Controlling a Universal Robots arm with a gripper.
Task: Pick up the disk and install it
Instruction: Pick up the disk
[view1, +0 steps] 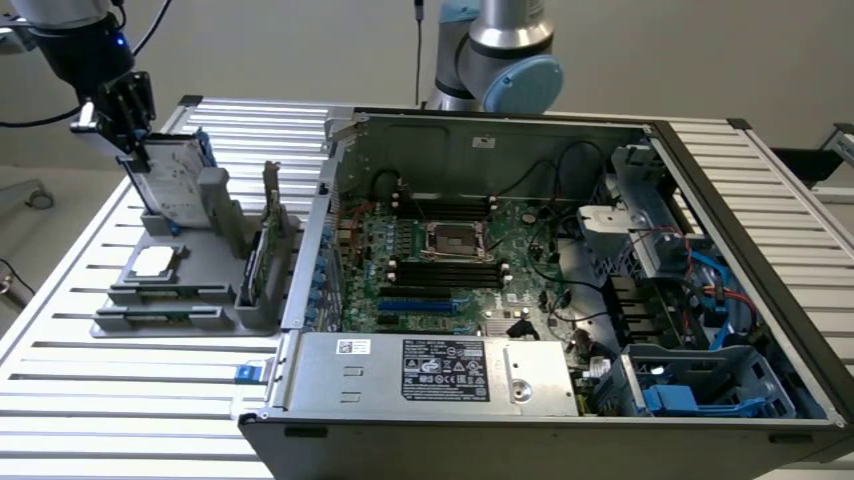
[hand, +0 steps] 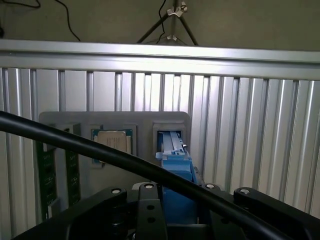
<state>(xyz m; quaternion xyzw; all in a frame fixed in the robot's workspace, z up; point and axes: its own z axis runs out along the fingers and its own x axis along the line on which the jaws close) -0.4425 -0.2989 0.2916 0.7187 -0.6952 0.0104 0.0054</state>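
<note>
- The disk (view1: 174, 185) was silver-grey with a white label, and its frame was blue.
- The pincer (view1: 136, 140) was black.
- The table (view1: 120, 400) was silver, with a pattern of parallel slats.
- The holder (view1: 200, 320) was plain grey.
- The chip (view1: 151, 262) was silver on a green square.
- The motherboard (view1: 514, 225) was green, with black slots and one blue slot.
- The arm joint cap (view1: 523, 85) was light blue.

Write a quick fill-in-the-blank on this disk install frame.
The gripper holds the disk by its ___ edge.
The disk's plastic frame is ___.
The chip lies on the exterior view's ___ of the computer case.
The case stands ___, its boards showing.
Missing: top; blue; left; open.
</note>
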